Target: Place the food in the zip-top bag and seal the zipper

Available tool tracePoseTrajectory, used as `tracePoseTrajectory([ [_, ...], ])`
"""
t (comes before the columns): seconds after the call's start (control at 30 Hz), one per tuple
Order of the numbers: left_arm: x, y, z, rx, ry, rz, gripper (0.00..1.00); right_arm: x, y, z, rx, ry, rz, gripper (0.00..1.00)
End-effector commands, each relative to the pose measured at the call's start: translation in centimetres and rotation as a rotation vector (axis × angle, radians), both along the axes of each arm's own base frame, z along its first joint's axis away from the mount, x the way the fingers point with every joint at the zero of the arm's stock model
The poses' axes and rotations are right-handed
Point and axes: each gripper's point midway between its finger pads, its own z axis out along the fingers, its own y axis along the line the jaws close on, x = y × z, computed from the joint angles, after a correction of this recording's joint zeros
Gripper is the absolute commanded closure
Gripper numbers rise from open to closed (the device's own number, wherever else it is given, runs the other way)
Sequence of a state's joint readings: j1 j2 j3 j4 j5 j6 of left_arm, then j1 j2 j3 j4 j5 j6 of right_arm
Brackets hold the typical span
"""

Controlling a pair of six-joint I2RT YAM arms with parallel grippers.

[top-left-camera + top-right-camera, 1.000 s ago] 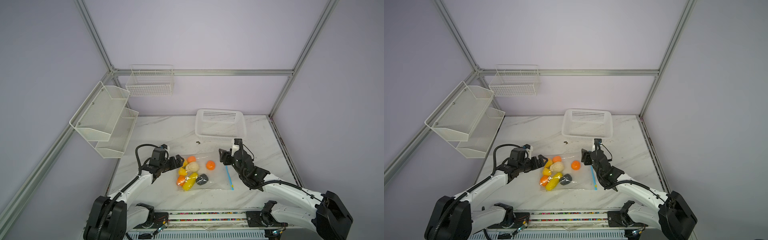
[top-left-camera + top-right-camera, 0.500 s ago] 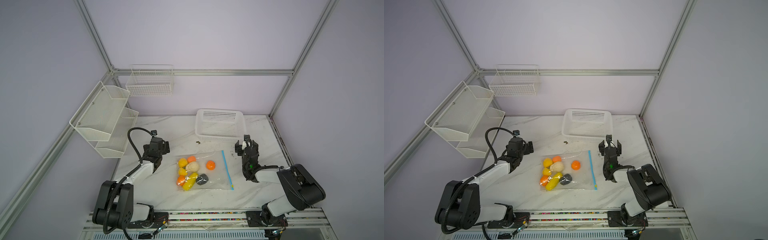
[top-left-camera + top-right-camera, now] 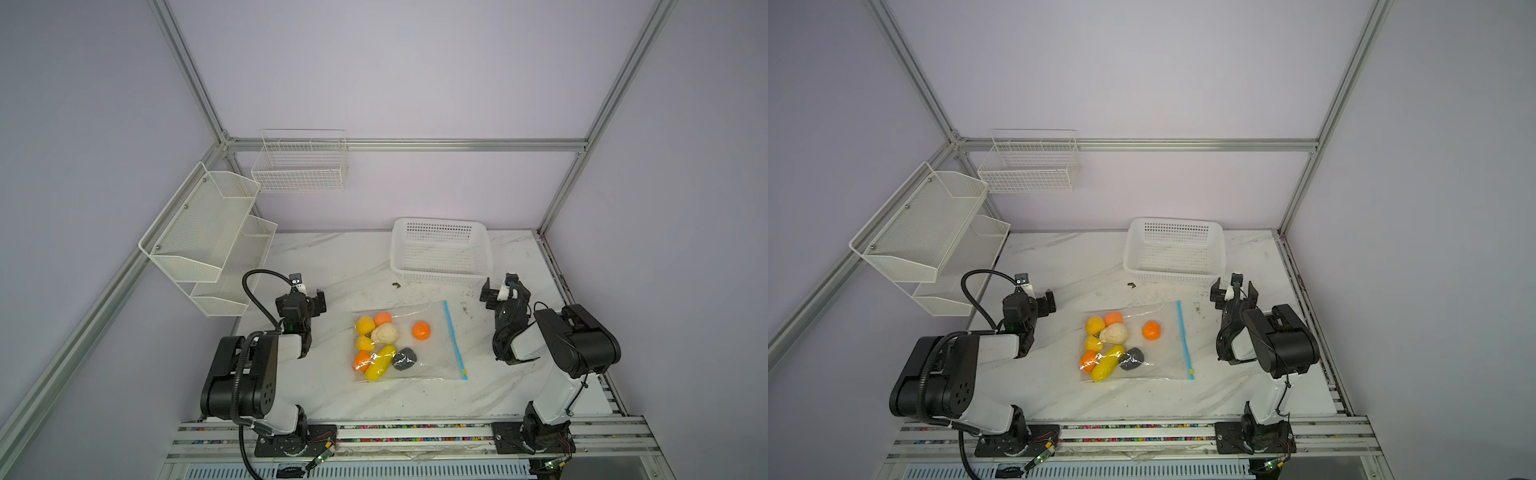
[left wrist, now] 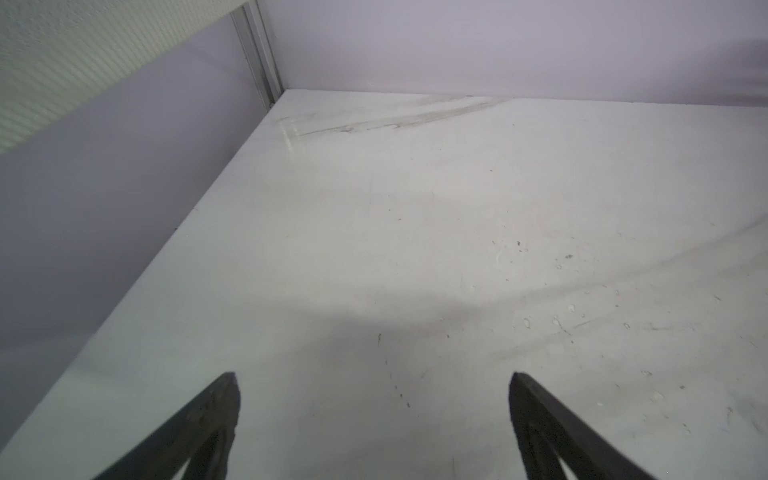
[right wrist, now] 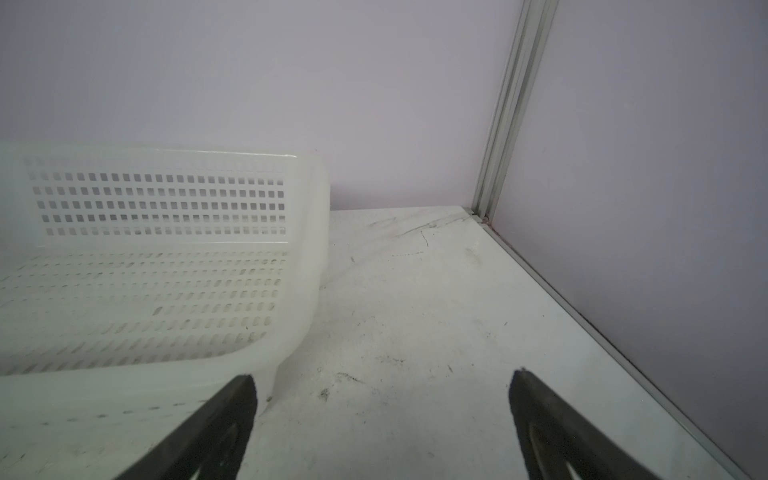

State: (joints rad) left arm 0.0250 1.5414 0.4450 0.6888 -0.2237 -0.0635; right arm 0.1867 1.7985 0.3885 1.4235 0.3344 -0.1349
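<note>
Front: the white bench [image 3: 332,395] is bare along the bottom of a top view, in front of the bag
Tab: the little slider tab [image 3: 464,376] sits at the near end of the blue strip, at the bag's lower right corner
Food: the food [image 3: 384,333], eight toy fruits, lies inside the bag and is bunched in its left half; one orange ball [image 3: 421,330] lies alone, closer to the strip
Bag: the zip-top bag [image 3: 436,357] lies flat in the middle of the frame, between the two arms
Strip: the zipper [image 3: 454,338] runs the long way from near to far down the bag's right edge, leaning a bit left as it goes up the frame
Left side: the left claw [image 3: 309,301] is left of the bag and well apart from it, spread wide with nothing in it
Right side: the right claw [image 3: 503,291] is up and to the right of the strip's far end, not touching it, spread wide with nothing in it
Nearer arm: the right one; the strip lies down and to the left of that claw
Back: the white basket [image 3: 440,276] stands behind the bag, by the far wall
Guess: all the food looks packed; I cannot tell if the strip is shut all the way along
</note>
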Motion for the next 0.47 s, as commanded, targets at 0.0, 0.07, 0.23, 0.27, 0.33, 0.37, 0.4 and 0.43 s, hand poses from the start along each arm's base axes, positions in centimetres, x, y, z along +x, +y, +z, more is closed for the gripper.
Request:
tracePoseTrajectory([
  [0.0, 0.3, -1.0, 2.0, -0.01, -0.133, -0.068, 0.0, 1.2, 0.2, 2.1, 0.052, -0.076, 0.036, 0.03],
  [0.07, 0.4, -0.9, 2.0, -0.006, -0.14, -0.064, 0.0, 1.2, 0.1, 1.7, 0.07, -0.055, 0.034, 0.03],
  [0.23, 0.5, -0.9, 1.9, 0.006, -0.146, -0.069, 0.0, 3.1, 0.3, 0.8, 0.083, 0.008, 0.116, 0.02],
  [0.27, 0.5, -1.0, 1.9, 0.005, -0.145, -0.071, 0.0, 3.2, 0.4, 0.7, 0.089, 0.019, 0.118, 0.02],
  [0.33, 0.4, -1.0, 2.0, 0.006, -0.148, -0.071, 0.0, 3.2, 0.4, 0.7, 0.089, 0.02, 0.12, 0.03],
  [0.37, 0.4, -1.0, 2.0, 0.005, -0.15, -0.07, 0.0, 3.2, 0.3, 0.6, 0.093, 0.02, 0.12, 0.03],
  [0.4, 0.3, -1.0, 2.0, 0.006, -0.15, -0.075, 0.0, 3.1, 0.3, 0.7, 0.091, 0.019, 0.121, 0.03],
  [0.43, 0.3, -1.1, 2.1, 0.006, -0.151, -0.078, 0.0, 3.1, 0.2, 0.8, 0.09, 0.016, 0.123, 0.02],
])
